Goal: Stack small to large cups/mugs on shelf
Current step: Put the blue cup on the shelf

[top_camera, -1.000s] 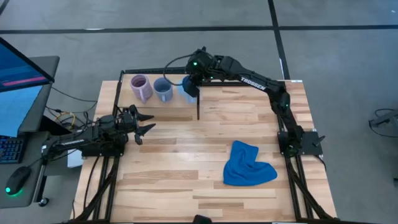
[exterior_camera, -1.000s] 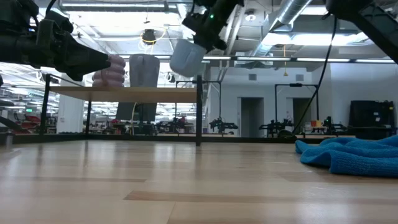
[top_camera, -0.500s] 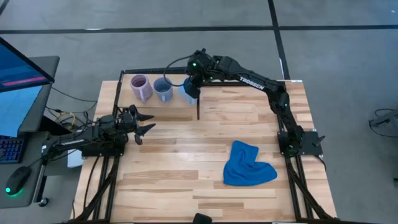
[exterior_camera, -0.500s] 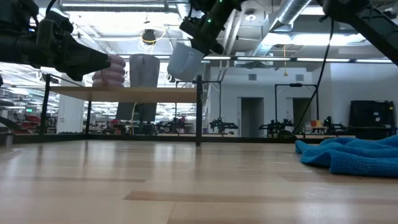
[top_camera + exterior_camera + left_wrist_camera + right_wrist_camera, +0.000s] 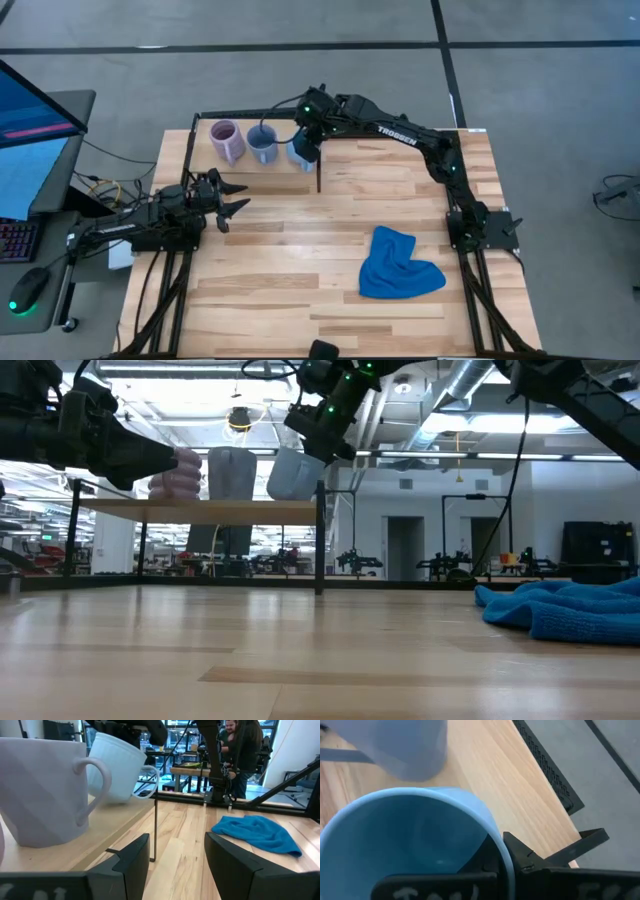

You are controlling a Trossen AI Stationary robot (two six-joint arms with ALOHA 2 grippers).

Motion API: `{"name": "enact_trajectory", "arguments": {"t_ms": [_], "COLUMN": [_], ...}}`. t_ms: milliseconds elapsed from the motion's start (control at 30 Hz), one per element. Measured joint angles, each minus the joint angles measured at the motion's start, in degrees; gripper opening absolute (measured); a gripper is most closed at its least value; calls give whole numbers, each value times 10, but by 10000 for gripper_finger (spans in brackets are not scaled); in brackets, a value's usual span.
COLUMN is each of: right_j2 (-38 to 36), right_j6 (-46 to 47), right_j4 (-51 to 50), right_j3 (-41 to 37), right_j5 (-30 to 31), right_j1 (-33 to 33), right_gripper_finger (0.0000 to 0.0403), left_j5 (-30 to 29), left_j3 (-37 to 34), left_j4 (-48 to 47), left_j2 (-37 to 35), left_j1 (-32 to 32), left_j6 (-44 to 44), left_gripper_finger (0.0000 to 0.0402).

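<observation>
Judging by how things lie, the task is mostly done: the pale purple mug (image 5: 226,141) and the grey-blue mug (image 5: 262,144) already stand upright on the shelf (image 5: 205,158), just beside the right jaws (image 5: 303,140). Those jaws pinch the rim of the bright light blue mug (image 5: 299,150), one finger inside; it is tilted, its base already touching the shelf's end. Left to do: let go of it. It looks smooth, handled, empty inside. Left jaws (image 5: 236,197) wait spread over the bench (image 5: 300,290).
</observation>
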Motion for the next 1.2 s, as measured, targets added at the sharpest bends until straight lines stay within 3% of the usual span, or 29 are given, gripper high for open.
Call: {"name": "enact_trajectory", "arguments": {"t_ms": [1200], "right_j2": [-2], "right_j6": [0], "right_j4": [-7], "right_j3": [1], "right_j5": [0], "right_j1": [-3], "right_gripper_finger": [49], "left_j5": [0], "left_j3": [0], "left_j4": [0], "left_j2": [0], "left_j1": [0], "left_j6": [0], "left_gripper_finger": [180]}}
